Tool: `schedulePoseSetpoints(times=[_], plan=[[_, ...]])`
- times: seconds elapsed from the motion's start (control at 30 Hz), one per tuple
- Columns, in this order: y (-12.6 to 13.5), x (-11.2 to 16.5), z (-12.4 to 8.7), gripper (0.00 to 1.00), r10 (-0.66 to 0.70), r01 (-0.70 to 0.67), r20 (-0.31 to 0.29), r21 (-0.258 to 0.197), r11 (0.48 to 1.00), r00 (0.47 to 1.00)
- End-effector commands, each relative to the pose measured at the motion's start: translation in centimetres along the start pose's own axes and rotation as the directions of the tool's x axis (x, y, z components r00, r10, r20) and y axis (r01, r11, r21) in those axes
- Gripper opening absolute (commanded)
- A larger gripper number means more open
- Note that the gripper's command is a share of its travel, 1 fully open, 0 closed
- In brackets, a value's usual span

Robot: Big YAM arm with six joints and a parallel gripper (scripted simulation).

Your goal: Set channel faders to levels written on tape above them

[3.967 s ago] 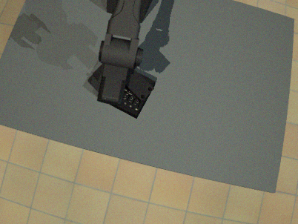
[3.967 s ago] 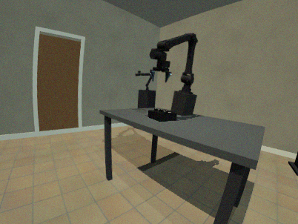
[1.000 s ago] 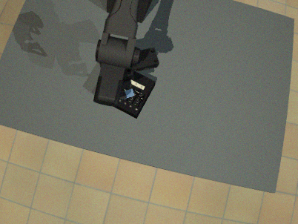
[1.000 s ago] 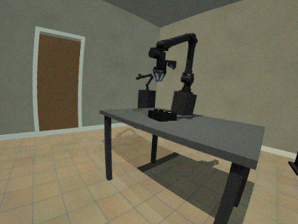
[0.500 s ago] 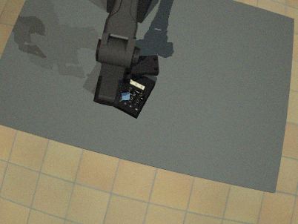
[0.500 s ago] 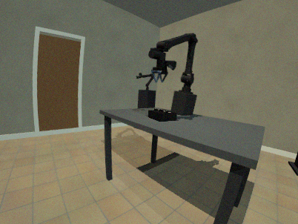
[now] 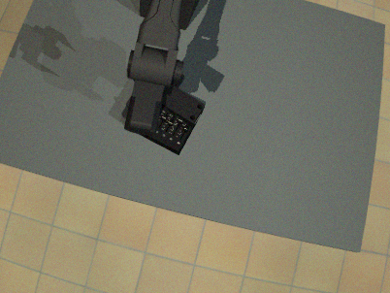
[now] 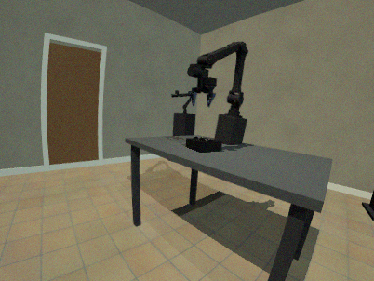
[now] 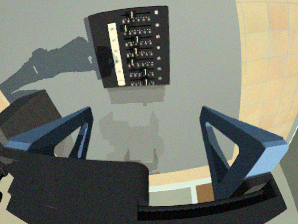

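Observation:
The lighting desk [image 9: 129,46] is a small black box with a pale tape strip and several fader rows; the levels on the tape are too small to read. It stands on the grey table, also in the overhead view [image 7: 175,123] and in the side view [image 8: 203,143]. My gripper [image 9: 146,112] is open and empty, high above the desk, with its blue fingers spread wide. In the side view the gripper [image 8: 199,99] hangs well above the table. In the overhead view my arm [image 7: 150,73] covers the desk's left part.
The arm's base block [image 8: 230,127] stands on the table behind the desk. A second dark block [image 8: 183,123] stands at the table's far edge. The table edge and tiled floor [image 9: 266,43] lie close to the desk's right side in the wrist view.

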State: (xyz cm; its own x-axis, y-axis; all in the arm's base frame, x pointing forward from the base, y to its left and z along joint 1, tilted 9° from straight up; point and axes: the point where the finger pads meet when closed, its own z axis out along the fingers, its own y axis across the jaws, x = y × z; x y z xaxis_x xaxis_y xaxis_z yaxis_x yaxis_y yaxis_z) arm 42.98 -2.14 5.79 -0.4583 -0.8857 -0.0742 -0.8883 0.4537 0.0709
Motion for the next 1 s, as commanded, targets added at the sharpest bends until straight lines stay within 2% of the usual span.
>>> schedulePoseSetpoints(times=[0.0,0.1,0.23,0.3,0.33,0.53,0.8,0.87,0.9,0.97], plan=[[0.1,-0.5,-0.7,1.00,0.273,-0.273,0.025,0.038,0.961,0.962],[0.4,-0.5,-0.1,1.00,0.408,-0.409,0.036,0.023,0.912,0.912],[0.8,-0.5,0.7,1.00,0.575,-0.575,0.045,-0.001,0.818,0.817],[0.8,-0.5,0.7,1.00,0.575,-0.575,0.045,-0.001,0.818,0.817],[0.9,-0.4,0.9,1.00,0.669,-0.670,0.048,-0.010,0.743,0.741],[1.6,-0.4,2.1,1.00,0.849,-0.848,0.047,-0.047,0.528,0.526],[2.5,-0.3,3.4,1.00,0.984,-0.979,0.019,-0.094,0.180,0.179],[2.5,-0.3,3.4,1.00,0.984,-0.979,0.019,-0.094,0.180,0.179],[2.5,-0.2,3.6,1.00,0.998,-0.993,0.008,-0.100,0.063,0.062],[2.7,-0.2,3.8,1.00,1.000,-0.994,-0.002,-0.107,-0.026,-0.026]])
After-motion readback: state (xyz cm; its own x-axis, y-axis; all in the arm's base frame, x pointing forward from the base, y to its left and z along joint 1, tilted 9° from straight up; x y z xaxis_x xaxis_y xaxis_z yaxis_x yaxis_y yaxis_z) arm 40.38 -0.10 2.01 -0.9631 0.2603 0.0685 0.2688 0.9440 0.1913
